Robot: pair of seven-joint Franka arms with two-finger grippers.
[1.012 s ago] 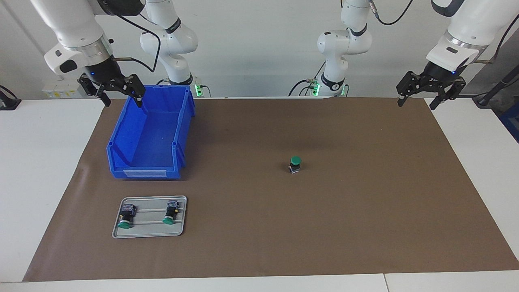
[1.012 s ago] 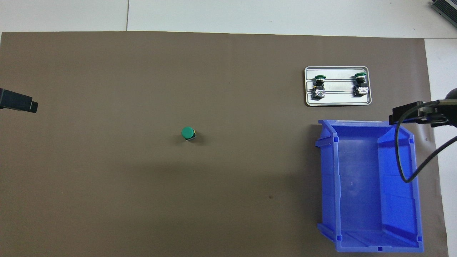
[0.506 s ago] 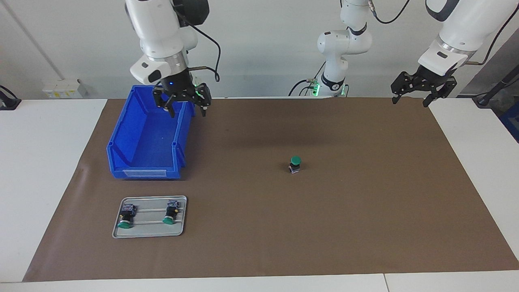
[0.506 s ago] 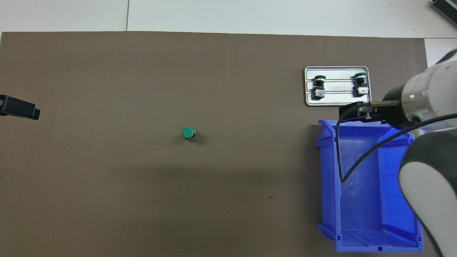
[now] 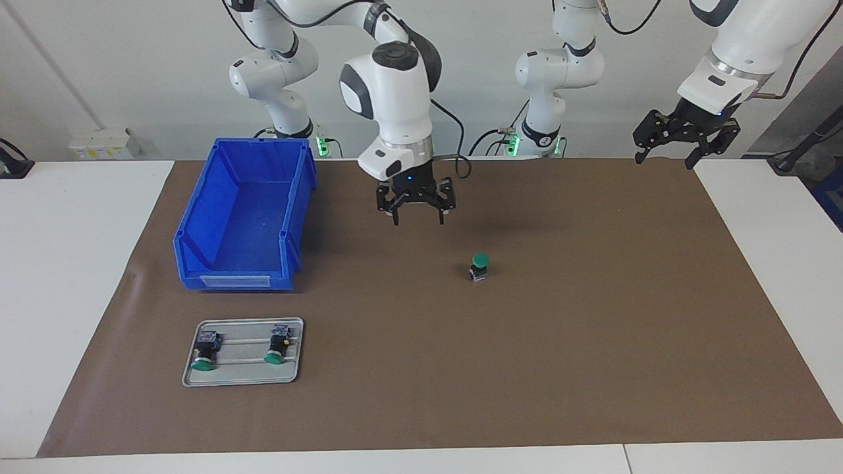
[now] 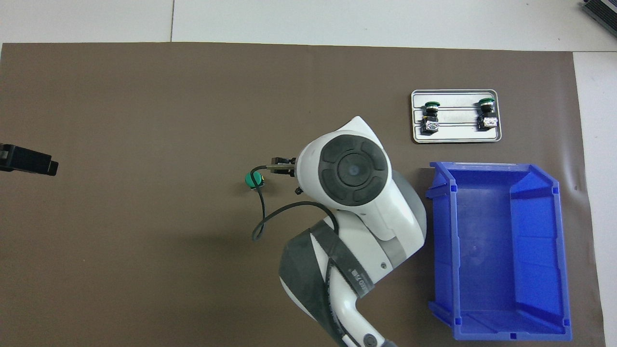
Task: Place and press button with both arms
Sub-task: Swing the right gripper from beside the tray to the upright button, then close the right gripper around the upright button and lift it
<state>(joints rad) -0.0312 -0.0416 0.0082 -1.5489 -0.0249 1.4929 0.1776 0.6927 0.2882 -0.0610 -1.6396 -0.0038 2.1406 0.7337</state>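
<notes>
A: Brown mat on the white table, facing view first. What's changed?

B: Right gripper has swung off the blue bin and now hangs over bare mat near the middle, fingers apart, holding nothing. The button stands upright on the mat mid-table, green cap up, untouched and not shifted.

A: Left gripper?

B: Up over the mat's corner at the left arm's end, fingers apart, empty, waiting. It has barely moved.

A: Tray?

B: Grey tray farther from the robots than the bin, two spare buttons lying on their sides in it.

A: Overhead view?

B: Right arm now covers the centre, its gripper hidden under the wrist, just beside the button. A black finger of the left gripper pokes in at the edge.

A: Meaning?

B: Looks like the button is still to be picked up, and the right arm is closing in to grasp it. Pressing not done yet.
</notes>
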